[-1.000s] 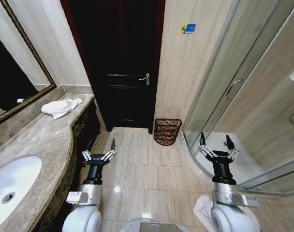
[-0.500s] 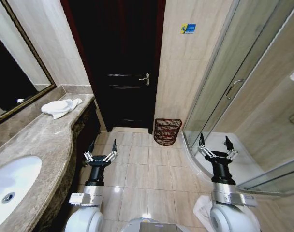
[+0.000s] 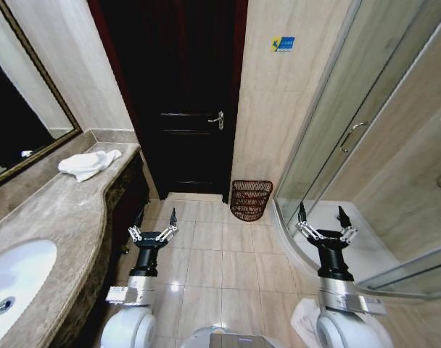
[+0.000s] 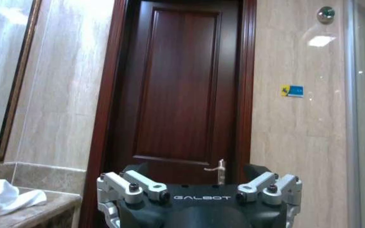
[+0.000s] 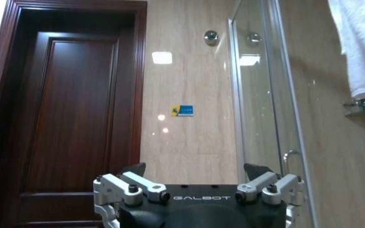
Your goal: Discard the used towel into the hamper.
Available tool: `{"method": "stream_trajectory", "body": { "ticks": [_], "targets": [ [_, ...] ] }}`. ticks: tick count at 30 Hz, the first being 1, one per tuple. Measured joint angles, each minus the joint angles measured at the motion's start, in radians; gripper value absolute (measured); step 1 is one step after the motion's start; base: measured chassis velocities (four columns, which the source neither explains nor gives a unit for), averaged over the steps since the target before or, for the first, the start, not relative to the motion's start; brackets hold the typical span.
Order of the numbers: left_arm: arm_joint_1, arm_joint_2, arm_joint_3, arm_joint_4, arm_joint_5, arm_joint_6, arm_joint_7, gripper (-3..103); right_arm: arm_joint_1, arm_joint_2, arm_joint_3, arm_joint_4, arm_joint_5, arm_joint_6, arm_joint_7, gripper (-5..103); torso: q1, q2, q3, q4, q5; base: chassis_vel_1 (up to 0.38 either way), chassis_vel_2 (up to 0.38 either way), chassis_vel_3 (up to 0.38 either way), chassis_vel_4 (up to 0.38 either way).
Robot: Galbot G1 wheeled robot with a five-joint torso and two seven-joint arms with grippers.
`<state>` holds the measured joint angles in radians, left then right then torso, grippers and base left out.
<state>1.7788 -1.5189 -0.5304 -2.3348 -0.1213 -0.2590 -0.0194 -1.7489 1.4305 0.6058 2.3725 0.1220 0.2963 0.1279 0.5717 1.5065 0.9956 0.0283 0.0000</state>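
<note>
Facing the dark wooden door [image 3: 180, 101], you have both arms raised low in front of the base over the tiled floor [image 3: 220, 261]. Your left gripper [image 3: 154, 223] sits just beside the counter's edge with its fingers spread apart and holding nothing. Your right gripper [image 3: 320, 221] is near the curved shower base [image 3: 365, 250], also spread wide and empty. Look to the far end of the marble counter [image 3: 57, 210]: the white towel [image 3: 88, 164] lies crumpled there, below the mirror [image 3: 17, 109], well apart from both grippers. The hamper [image 3: 250, 199] stands on the floor against the wall, between the door and the glass shower enclosure [image 3: 351, 109].
</note>
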Motion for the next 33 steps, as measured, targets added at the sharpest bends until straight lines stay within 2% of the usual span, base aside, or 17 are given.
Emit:
{"method": "stream_trajectory", "body": {
  "ticks": [16, 30, 33],
  "targets": [
    [0.001, -0.009, 0.0, 0.003, 0.009, -0.001, 0.001, 97, 0.014, 0.0, 0.003, -0.013, -0.024, 0.039, 0.016, 100, 0.0, 0.0, 0.0, 0.0, -0.0003, -0.143, 0.135, 0.14, -0.142],
    [-0.001, -0.013, -0.01, 0.003, 0.043, -0.021, -0.003, 100, 0.023, 0.0, 0.002, -0.024, -0.026, 0.045, 0.025, 100, 0.0, 0.0, 0.0, 0.0001, 0.0, -0.002, 0.005, 0.003, -0.006],
    [-0.001, -0.012, -0.011, -0.002, 0.05, -0.021, -0.005, 100, 0.023, 0.001, 0.002, -0.018, -0.031, 0.023, 0.031, 100, 0.0, 0.0, 0.0, 0.0001, 0.0, 0.0, 0.0, 0.0, 0.0]
  ]
}}
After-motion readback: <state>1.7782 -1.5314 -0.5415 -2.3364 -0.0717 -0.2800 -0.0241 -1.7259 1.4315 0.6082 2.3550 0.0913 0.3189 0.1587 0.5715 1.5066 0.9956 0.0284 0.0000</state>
